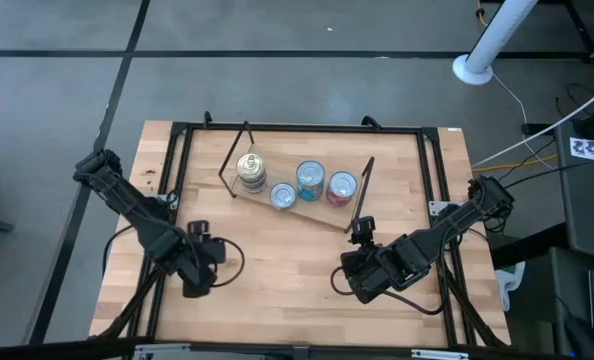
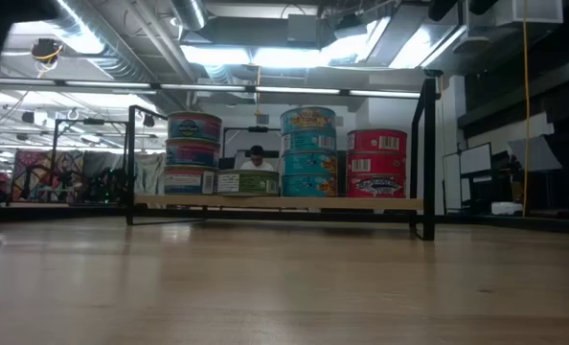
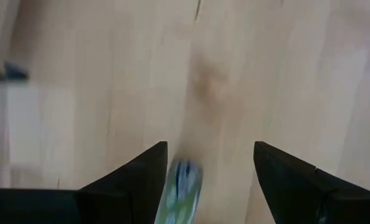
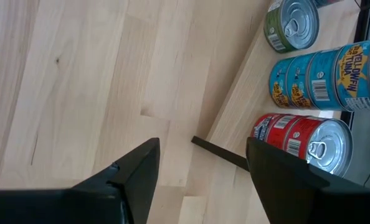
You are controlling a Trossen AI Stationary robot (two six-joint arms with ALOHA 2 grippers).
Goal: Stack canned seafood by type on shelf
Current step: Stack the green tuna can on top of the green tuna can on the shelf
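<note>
Cans [image 1: 297,182] sit sorted on the shelf [image 1: 322,213]; I'd keep both spread, empty claws [image 1: 199,280] [image 1: 355,283] well above the worktop [image 1: 277,270].

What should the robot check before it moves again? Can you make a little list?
1. Left gripper empty, fingers apart: ok.
2. Right gripper empty, fingers apart: ok.
3. Both grippers apart from the shelf: ok.
4. Stacks upright on the shelf, namely blue stack, teal stack, red stack and the single green can: ok.
5. Each stack one type only: blue stack's bottom can looks different, cannot tell.
6. Blurry thing between the left fingers, loose can or not: cannot tell.
</note>
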